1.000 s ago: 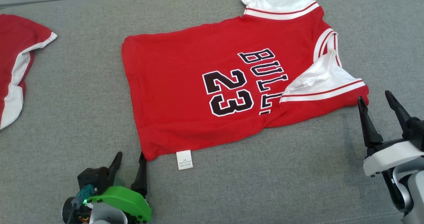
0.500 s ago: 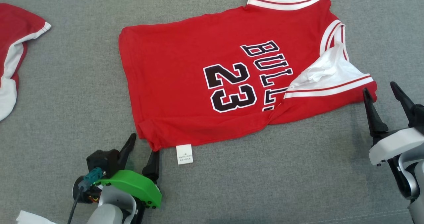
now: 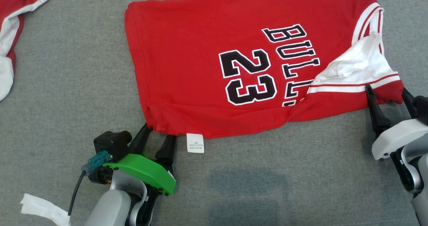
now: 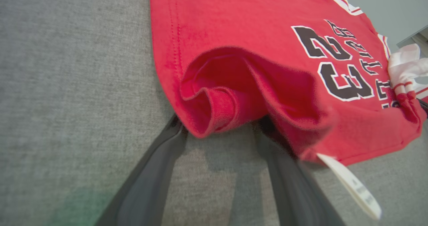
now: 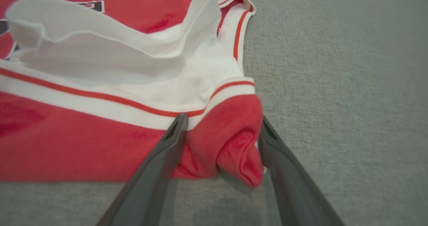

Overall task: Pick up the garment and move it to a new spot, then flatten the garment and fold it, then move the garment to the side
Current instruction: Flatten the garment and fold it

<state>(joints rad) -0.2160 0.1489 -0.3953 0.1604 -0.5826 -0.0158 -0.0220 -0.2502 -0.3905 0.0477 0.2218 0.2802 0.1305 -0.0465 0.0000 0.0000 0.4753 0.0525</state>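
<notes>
Head view: the red basketball jersey with black "23" lettering [image 3: 200, 69] is lying flat on the grey fabric surface [image 3: 67, 102], with its far edge cut off by the frame top. The left gripper [image 3: 157, 132] is reaching in low from the near side, and its tips are hidden under the near-left hem corner. The right gripper [image 3: 386, 90] is straddling the near-right sleeve end.

Left wrist view: the dark fingers [image 4: 150, 179] are standing apart, with the bunched hem [image 4: 214, 112] lying over their tips. They are not clamping it.

Right wrist view: slightly blurred. The spread fingers [image 5: 157, 165] are flanking the red sleeve corner [image 5: 234, 139] and touching its sides.
</notes>
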